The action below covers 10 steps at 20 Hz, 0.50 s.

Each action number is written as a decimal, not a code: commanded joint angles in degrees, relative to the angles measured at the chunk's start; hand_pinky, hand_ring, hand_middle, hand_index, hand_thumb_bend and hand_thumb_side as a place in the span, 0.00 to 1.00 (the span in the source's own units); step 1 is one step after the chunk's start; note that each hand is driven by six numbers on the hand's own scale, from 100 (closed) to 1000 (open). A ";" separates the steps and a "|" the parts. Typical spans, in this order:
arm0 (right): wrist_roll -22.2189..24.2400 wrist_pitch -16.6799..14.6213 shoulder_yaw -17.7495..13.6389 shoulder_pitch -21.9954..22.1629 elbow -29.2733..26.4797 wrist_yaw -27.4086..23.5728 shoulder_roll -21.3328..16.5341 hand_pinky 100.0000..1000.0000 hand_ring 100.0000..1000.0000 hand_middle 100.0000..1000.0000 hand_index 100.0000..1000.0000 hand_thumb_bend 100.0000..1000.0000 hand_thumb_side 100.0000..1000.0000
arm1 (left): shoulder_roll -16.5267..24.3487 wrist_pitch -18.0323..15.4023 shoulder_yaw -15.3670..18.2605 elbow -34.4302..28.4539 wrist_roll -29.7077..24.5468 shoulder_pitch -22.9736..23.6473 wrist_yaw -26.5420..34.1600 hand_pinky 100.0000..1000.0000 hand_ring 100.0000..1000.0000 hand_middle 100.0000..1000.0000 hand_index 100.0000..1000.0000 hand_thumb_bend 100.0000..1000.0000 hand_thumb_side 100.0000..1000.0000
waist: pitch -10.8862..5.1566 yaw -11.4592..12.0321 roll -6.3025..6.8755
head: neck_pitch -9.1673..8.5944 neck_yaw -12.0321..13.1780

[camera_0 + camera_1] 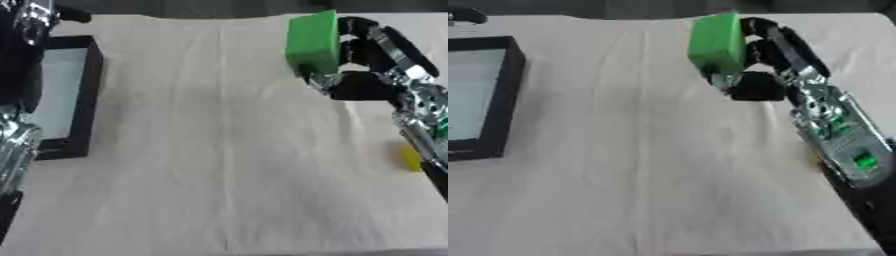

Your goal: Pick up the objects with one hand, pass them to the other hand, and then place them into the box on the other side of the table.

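The green block (716, 42) was up off the table, held at the far right of the cloth, its broad face turned toward the middle. The right hand (773, 60) had it, fingers (785, 42) curled behind the block from the right and the thumb closing under its lower corner, so the block was pinched rather than resting on anything. Holding it from behind left the block's left side bare, which probably suited a handover, since the other hand would have a free face to take.

The left hand (31, 20) showed only as a dark and silver shape at the upper left corner, above the box, and whether its fingers were straight or curled could not be told. The left forearm (13, 150) ran down the left edge.

The black box (87, 90), with its pale inside, lay along the left edge of the table, well apart from the block, and appeared empty where visible. That placing explained the pass: the block started on the right, the box waited on the left.

A small yellow thing (409, 156) lay on the cloth (219, 150) near the right edge, partly hidden by the right forearm, probably another piece to move.
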 commanded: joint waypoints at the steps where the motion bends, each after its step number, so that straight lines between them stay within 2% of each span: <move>1: -1.92 -0.64 1.49 -1.44 0.72 -1.12 1.92 0.55 0.50 0.47 0.53 0.00 0.00 | 1.58 1.14 -1.19 -1.60 -2.29 -1.98 0.80 0.58 0.80 0.74 0.74 0.00 0.64 | -1.73 -0.03 0.07 | 0.83 0.15; 3: -2.28 -0.98 2.80 -1.89 1.34 -1.05 3.15 0.55 0.50 0.47 0.54 0.00 0.00 | 1.58 1.52 -2.23 -1.64 -3.98 -3.15 1.05 0.59 0.80 0.74 0.75 0.00 0.63 | -1.89 0.02 0.00 | 1.04 0.04; 5: -3.62 -0.75 3.68 -2.28 2.32 -1.82 4.57 0.54 0.49 0.47 0.53 0.00 0.00 | 1.53 2.28 -3.09 -1.64 -5.45 -4.35 0.70 0.67 0.80 0.74 0.74 0.00 0.60 | -2.03 0.16 -0.03 | 1.19 -0.10; 7: -5.53 -0.56 4.12 -2.66 3.14 -3.60 5.55 0.54 0.49 0.47 0.53 0.00 0.00 | 1.54 3.56 -3.36 -1.64 -6.06 -5.31 -1.71 0.64 0.80 0.74 0.74 0.00 0.55 | -2.10 0.40 0.00 | 1.27 -0.34; 10: -6.38 -0.67 4.92 -2.99 3.91 -4.97 6.34 0.54 0.49 0.47 0.53 0.00 0.00 | 1.38 5.31 -3.91 -1.65 -6.88 -6.28 -4.99 0.63 0.80 0.75 0.74 0.00 0.55 | -2.24 0.87 0.07 | 1.40 -0.75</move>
